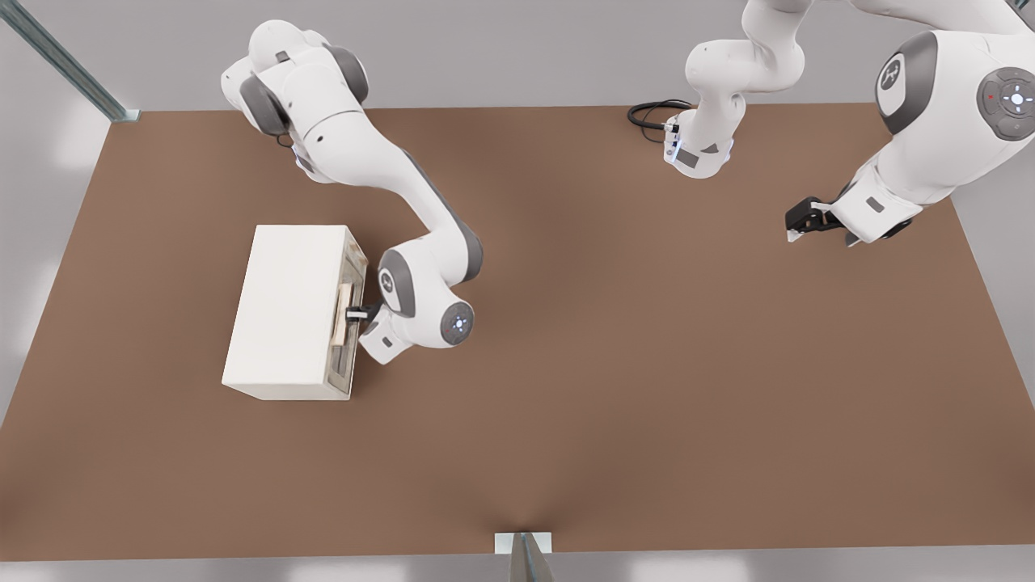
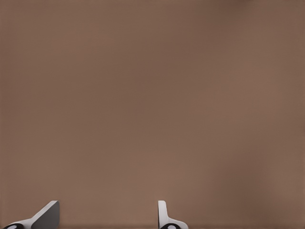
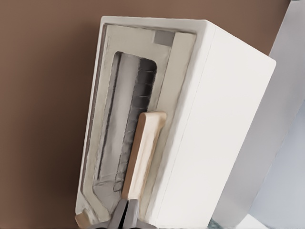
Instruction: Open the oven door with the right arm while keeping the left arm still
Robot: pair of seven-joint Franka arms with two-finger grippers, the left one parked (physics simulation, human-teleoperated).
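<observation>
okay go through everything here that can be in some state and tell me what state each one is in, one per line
oven door: appears shut or nearly shut against the oven's front.
bar handle: on the door, not held, one end at the end effector's fingertips.
end effector: at the handle, fingers closed with nothing between them.
oven: upright on the brown table.

The oven stands on the table, toward the front view's left. Its door faces the front view's right. My gripper sits against that door, at the handle, my arm reaching in from behind the oven.
</observation>
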